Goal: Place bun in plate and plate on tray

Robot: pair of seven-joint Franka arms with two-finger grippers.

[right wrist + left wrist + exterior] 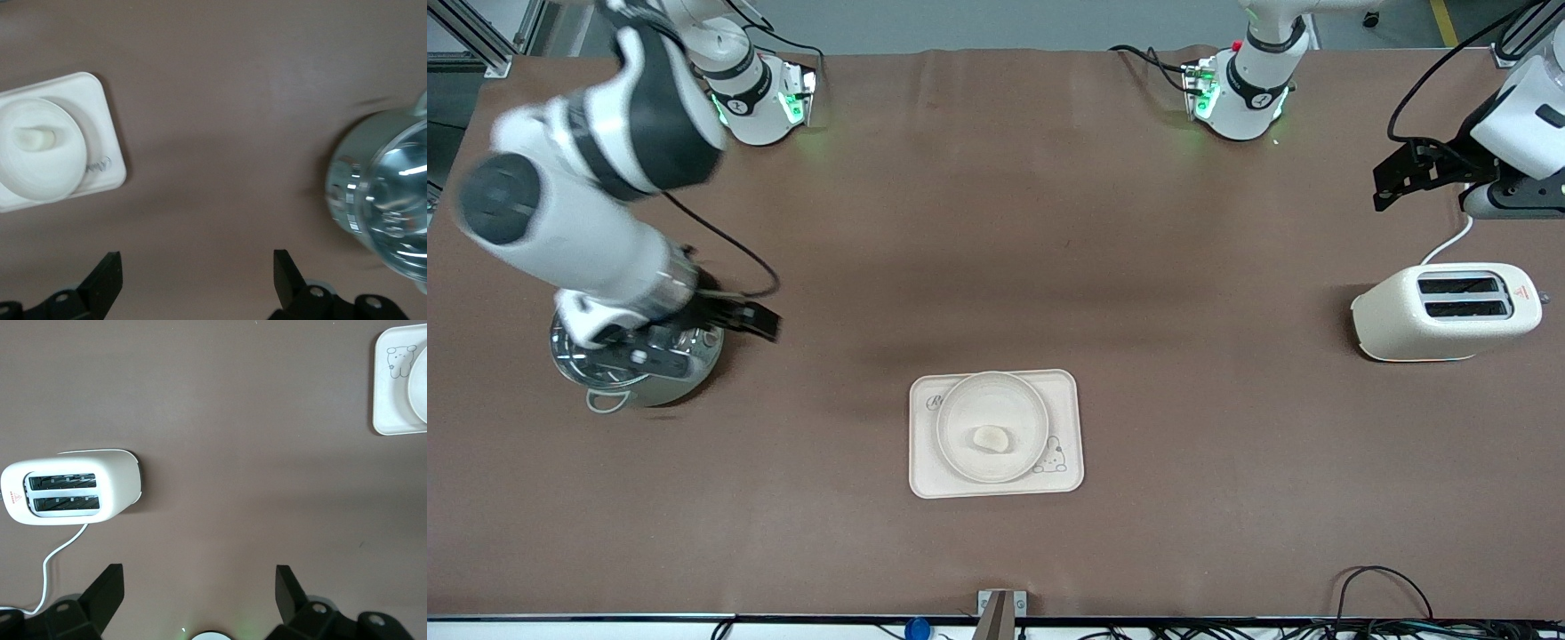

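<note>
The bun (990, 437) lies in the round plate (1016, 403), and the plate sits on the Rabbit tray (1069, 391) near the table's middle, toward the front camera. The right wrist view shows the bun (33, 139), the plate (61, 181) and the tray (100, 100) too. My right gripper (645, 356) moves open and empty above the table beside a steel pot at the right arm's end; its open jaws show in the right wrist view (197, 270). My left gripper (1507, 200) is open and empty above the table by the toaster (200, 587). The tray's corner (390, 407) shows there.
A cream toaster (1449, 311) stands at the left arm's end, its cord trailing toward the arm; it also shows in the left wrist view (70, 490). A shiny steel pot (640, 378) stands at the right arm's end and also shows in the right wrist view (383, 200).
</note>
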